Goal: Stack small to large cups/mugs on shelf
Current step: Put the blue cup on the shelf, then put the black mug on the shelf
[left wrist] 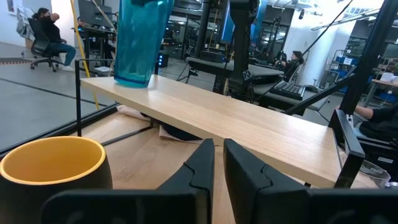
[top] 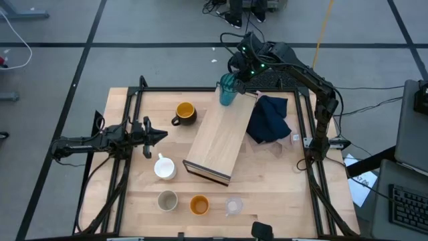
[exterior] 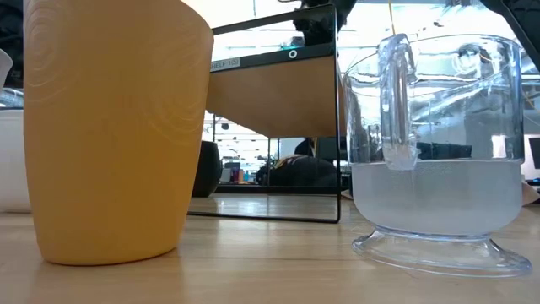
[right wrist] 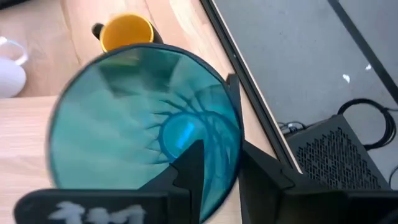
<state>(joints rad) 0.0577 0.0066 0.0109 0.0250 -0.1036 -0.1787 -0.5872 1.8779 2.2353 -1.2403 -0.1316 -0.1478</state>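
One teal tumbler (top: 227,90) upright on shelf (top: 221,137), right claw (top: 235,82) astride its rim, left claw (top: 159,136) nearly shut.

High cam overhead; low cam table-level; both share orange cup (top: 198,205).

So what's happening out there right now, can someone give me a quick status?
Right gripper at teal tumbler, fingers straddling its rim, on shelf far end. Left gripper idle near dark mug. Nothing blocking.
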